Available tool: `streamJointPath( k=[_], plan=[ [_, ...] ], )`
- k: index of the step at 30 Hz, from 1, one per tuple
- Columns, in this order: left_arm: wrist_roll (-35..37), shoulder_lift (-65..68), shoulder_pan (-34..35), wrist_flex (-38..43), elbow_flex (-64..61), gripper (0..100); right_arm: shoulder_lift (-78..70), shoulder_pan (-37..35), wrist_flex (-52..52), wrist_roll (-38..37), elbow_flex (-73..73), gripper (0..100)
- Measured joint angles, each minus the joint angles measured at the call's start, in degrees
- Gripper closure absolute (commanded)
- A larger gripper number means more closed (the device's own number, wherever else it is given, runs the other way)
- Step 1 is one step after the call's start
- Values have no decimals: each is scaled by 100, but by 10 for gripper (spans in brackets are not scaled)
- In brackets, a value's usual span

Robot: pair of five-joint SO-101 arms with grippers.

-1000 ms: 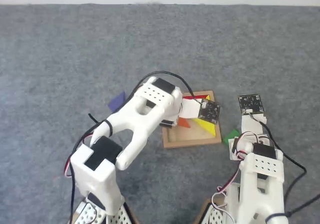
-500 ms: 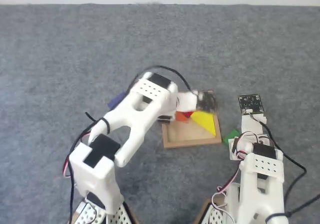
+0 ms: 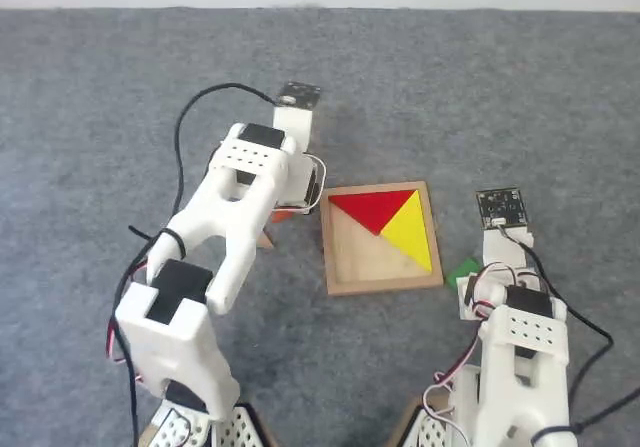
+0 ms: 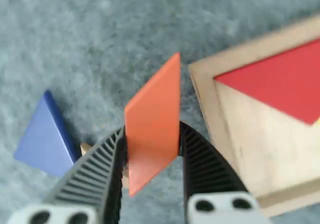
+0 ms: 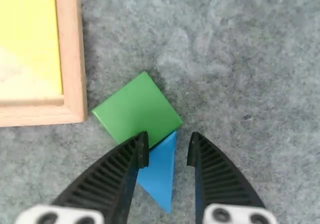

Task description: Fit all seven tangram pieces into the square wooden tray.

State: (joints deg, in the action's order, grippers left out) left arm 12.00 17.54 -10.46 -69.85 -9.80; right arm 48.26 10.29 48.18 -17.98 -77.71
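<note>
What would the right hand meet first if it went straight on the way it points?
Probably the blue triangle, lying on the carpet between the fingers of the right hand, with the green square just beyond it. Depth is hard to judge.

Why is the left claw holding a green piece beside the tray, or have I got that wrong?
The colour is wrong: the left gripper holds an orange piece, not a green one, beside the tray, as the left wrist view shows.
</note>
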Motion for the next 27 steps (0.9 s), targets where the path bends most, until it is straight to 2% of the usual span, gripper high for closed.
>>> streamJointPath(
  k=[3, 9, 14, 20, 27],
  plan=[
    [264, 0, -18, 0, 0, 977, 0, 0, 0, 0, 0, 854],
    [290, 9, 79, 193, -18, 831, 0, 0, 0, 0, 0, 854],
    [-70, 545, 220, 545, -70, 824, 0, 0, 0, 0, 0, 855],
    [-202, 1029, 308, 105, 677, 823, 0, 0, 0, 0, 0, 855],
    [-484, 835, 352, -18, 923, 826, 0, 0, 0, 0, 0, 855]
  ],
)
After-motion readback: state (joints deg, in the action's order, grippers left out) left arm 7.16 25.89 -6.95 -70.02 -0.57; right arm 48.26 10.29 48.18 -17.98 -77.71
